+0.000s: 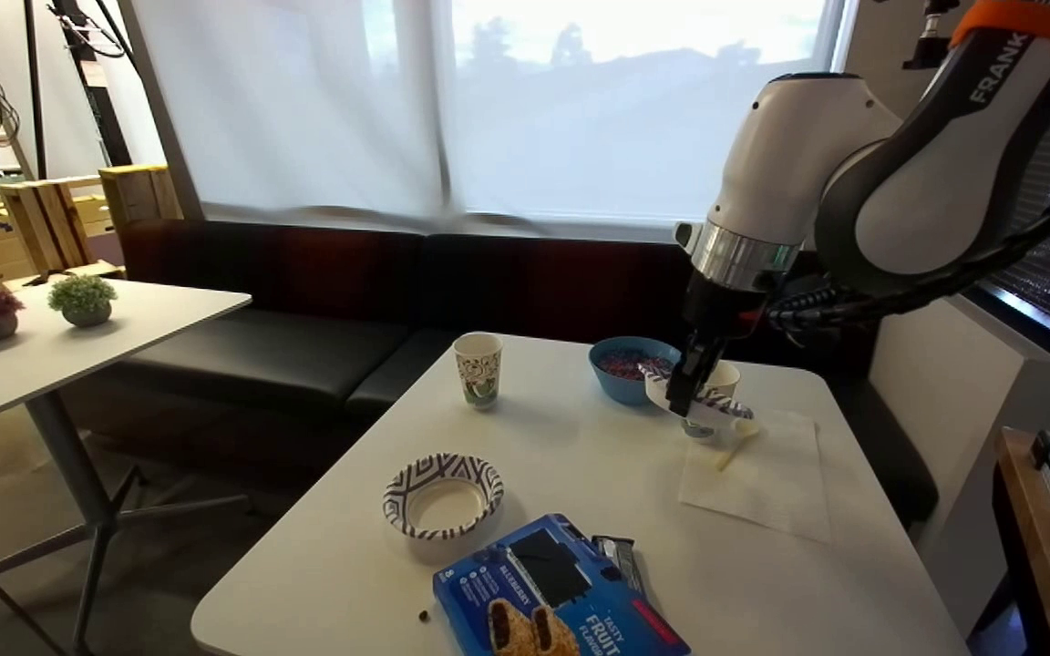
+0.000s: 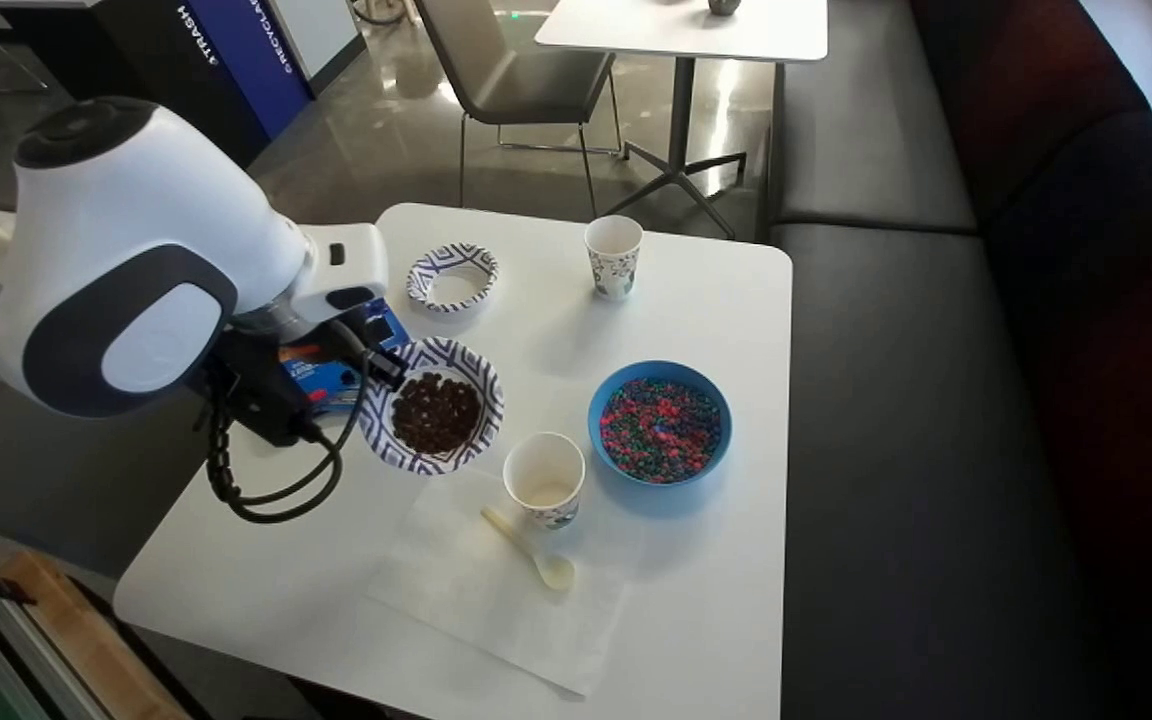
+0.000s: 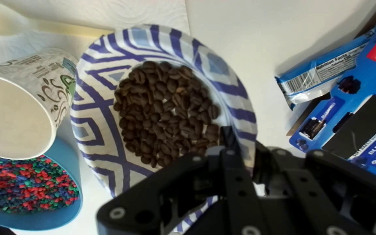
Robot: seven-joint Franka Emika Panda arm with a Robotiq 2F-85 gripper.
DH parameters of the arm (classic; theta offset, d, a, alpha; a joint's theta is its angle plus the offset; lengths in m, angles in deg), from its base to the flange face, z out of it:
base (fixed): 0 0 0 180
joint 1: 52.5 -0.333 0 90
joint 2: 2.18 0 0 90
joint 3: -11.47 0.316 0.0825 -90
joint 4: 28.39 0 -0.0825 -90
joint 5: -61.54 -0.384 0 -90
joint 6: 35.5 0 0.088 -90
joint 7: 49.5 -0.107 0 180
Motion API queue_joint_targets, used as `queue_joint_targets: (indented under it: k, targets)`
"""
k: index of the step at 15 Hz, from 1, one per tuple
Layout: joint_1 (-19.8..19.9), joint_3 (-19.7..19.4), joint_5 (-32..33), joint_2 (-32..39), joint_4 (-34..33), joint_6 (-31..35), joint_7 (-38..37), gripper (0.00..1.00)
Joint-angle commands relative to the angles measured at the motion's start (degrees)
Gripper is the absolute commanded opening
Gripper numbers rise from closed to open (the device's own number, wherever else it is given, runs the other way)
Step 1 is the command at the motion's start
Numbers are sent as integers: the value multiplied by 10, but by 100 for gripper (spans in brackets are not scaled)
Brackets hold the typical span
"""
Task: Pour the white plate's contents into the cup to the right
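The gripper (image 3: 245,151) grasps the white plate (image 3: 214,70) by its rim, the coffee beans (image 3: 163,114) lying just beside the jaws. Across the plate from the gripper, the cup (image 2: 544,478) stands upright.

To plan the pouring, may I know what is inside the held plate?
Coffee beans lie inside the plate; white shows through small gaps. What lies under them is covered.

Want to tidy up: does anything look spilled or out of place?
A dark bit lies on the table beside the blue box, away from the coffee beans in the white plate: possibly a spilled one.
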Motion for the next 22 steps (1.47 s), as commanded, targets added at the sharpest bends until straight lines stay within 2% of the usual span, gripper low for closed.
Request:
queue_joint_targets:
  k: [1, 3, 6, 8, 9, 10, 14, 15, 18, 22]
  targets:
    - [-13, -16, 12, -9, 6, 23, 4, 2]
    - [-8, -21, 37, -29, 16, 38, -5, 2]
    - [-1, -15, 34, -47, 34, 78, 7, 2]
    - [2, -26, 48, -50, 32, 91, 3, 2]
    - [7, -12, 31, -34, 16, 98, 14, 2]
    - [-1, -16, 14, -32, 16, 111, 27, 2]
    - [-5, -10, 2, -17, 14, 160, 21, 2]
    - [26, 17, 39, -11, 14, 170, -12, 2]
    - [69, 47, 98, 12, 15, 205, -62, 2]
    - [157, 66, 244, 40, 16, 244, -148, 2]
